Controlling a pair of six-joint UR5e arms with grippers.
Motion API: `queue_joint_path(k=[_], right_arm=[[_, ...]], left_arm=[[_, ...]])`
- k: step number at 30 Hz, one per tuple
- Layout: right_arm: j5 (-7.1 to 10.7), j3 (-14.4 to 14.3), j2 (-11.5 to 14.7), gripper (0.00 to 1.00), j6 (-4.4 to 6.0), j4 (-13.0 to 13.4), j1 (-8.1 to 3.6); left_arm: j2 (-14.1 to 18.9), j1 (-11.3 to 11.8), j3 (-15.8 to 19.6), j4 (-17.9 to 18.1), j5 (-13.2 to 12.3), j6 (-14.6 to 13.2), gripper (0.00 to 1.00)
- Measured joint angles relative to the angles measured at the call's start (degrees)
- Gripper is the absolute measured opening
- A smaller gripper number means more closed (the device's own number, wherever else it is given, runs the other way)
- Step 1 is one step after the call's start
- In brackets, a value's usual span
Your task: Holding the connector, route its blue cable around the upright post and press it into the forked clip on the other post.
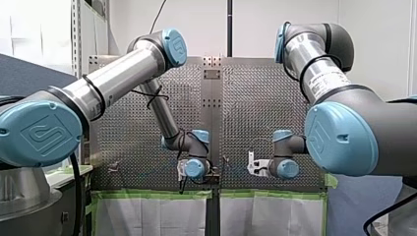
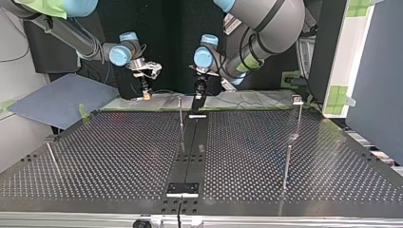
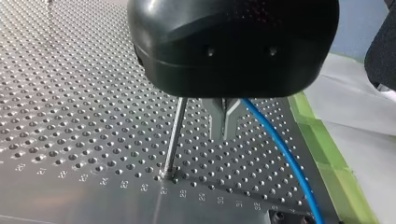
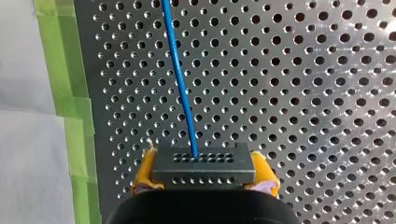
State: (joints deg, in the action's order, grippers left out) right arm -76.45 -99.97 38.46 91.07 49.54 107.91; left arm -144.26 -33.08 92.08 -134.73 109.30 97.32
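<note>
In the right wrist view my right gripper (image 4: pixel 204 169) has its yellow pads (image 4: pixel 144 170) shut on a dark connector block (image 4: pixel 205 158). The blue cable (image 4: pixel 180 74) leaves the block's face and runs ahead over the perforated plate. In the left wrist view my left gripper (image 3: pixel 224 135) has its metal fingers shut, close above the plate. The blue cable (image 3: pixel 285 154) passes just beside these fingers, and a thin upright post (image 3: pixel 174 137) stands on their other side. In the top view my right gripper (image 2: pixel 146 94) and my left gripper (image 2: pixel 197 104) hang at the table's far edge. A post with a forked clip (image 2: pixel 297 99) stands at that view's right.
In the top view, more thin posts rise from the plate at the right front (image 2: pixel 286 166) and the left (image 2: pixel 52 159). Another post (image 2: pixel 180 116) stands near the middle seam. Green tape (image 3: pixel 336 172) edges the plate, with pale sheeting beyond it.
</note>
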Motion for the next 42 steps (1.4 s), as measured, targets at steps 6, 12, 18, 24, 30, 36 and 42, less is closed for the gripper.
queue_joint_path(k=[6,12,18,24,30,36,42], right_arm=[[0.04,0.3,0.0,0.00,0.00,-0.1,-0.34],[0.06,0.8,0.0,0.00,-0.18,-1.3,-0.45],[-0.37,0.9,0.0,0.00,-1.54,-3.2,-0.42],[-2.61,0.9,0.2,0.00,-4.28,-5.2,-0.43],[-4.53,0.9,1.2,0.00,-5.64,-5.9,-0.62],[-4.45,0.9,1.7,0.00,-4.36,-5.3,-0.84],[-2.52,0.9,1.7,0.00,-2.95,-4.4,-0.87]], left_arm=[[0.0,-0.3,-0.8,-1.3,-0.6,0.3,0.06],[0.0,-0.6,-1.1,-1.6,-0.6,0.5,0.06],[0.0,-1.6,-1.1,-3.3,0.8,0.0,0.06],[0.1,-2.7,-1.1,-5.1,2.0,-0.3,0.06],[0.2,-3.1,-1.1,-5.2,2.1,-0.3,0.06],[0.2,-3.0,-1.7,-5.2,1.9,-0.1,0.06],[0.2,-2.9,-2.5,-4.6,0.7,0.3,0.06]])
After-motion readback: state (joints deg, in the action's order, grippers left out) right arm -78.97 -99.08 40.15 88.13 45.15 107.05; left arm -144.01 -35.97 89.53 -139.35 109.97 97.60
